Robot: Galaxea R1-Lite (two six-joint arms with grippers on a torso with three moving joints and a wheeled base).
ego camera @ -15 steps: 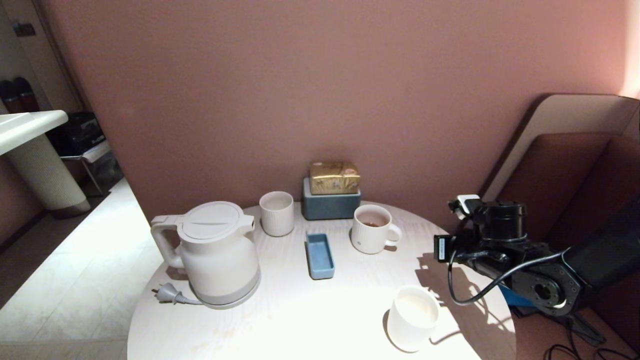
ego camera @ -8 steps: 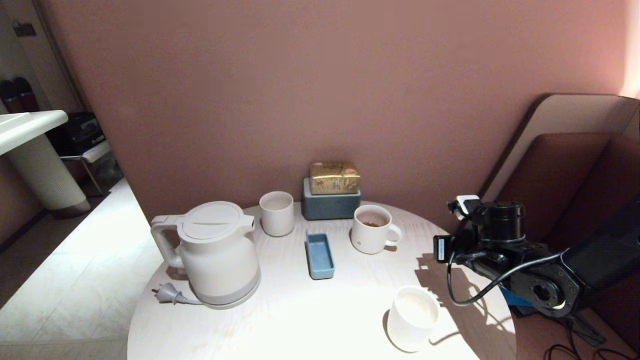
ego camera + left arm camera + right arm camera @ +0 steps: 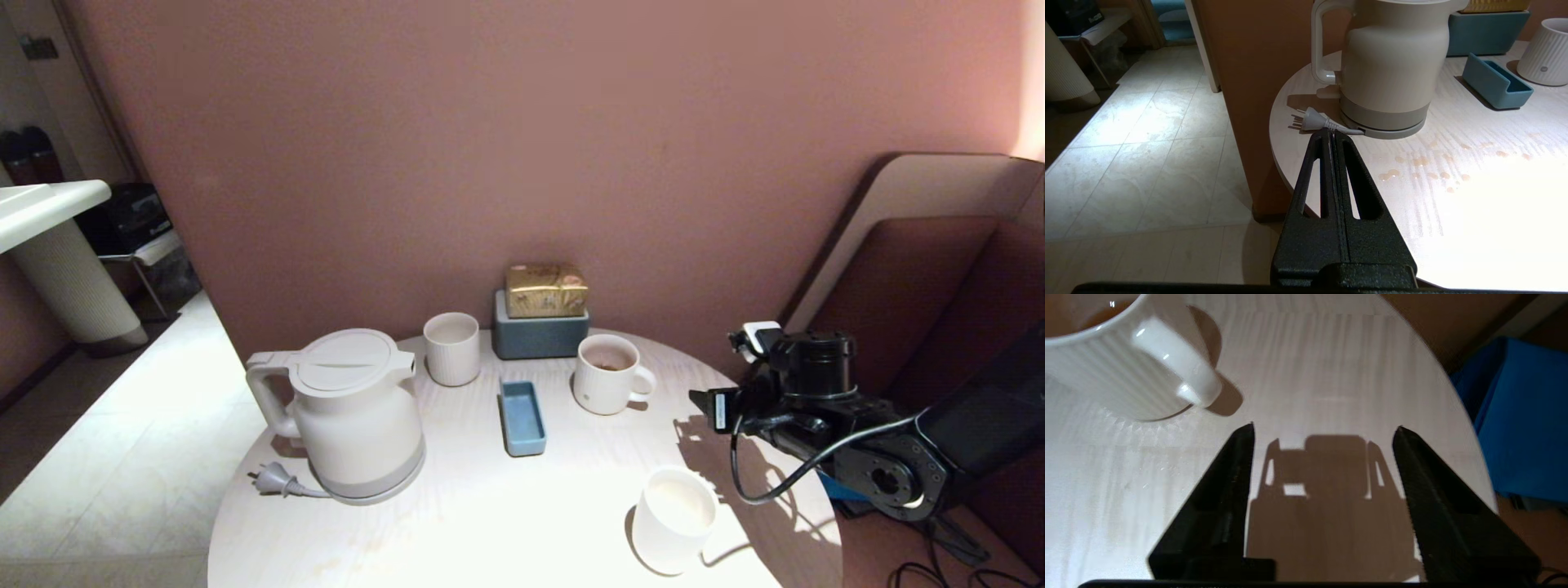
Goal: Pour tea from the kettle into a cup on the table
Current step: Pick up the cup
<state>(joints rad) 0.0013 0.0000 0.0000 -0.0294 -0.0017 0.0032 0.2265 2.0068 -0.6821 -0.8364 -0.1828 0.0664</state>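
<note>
The cream-white kettle (image 3: 351, 416) (image 3: 1392, 61) stands on its grey base at the left of the round pale table (image 3: 490, 523). At the back right stands the ribbed white cup (image 3: 606, 376) (image 3: 1106, 367) with its loop handle, and it holds a little brown tea (image 3: 606, 364) (image 3: 1098, 316). My right gripper (image 3: 1325, 428) hovers open over bare tabletop just right of the cup's handle, with nothing between its fingers. Its arm (image 3: 816, 392) shows at the table's right edge. My left gripper (image 3: 1331, 131) is shut and empty, low at the table's near left edge, pointing towards the kettle's plug (image 3: 1308, 119).
A handleless ribbed cup (image 3: 451, 347) stands behind the kettle. A smooth white cup (image 3: 673, 518) is near the front right. A blue tray (image 3: 521, 416) lies mid-table, before a grey-blue box (image 3: 539, 335) with a gold packet. Spilled drops (image 3: 1421, 163) dot the table. A chair (image 3: 939, 245) stands at right.
My right gripper has gone from shut to open; one finger now sticks out towards the cup. The arm has stayed in place and nothing on the table has moved.
</note>
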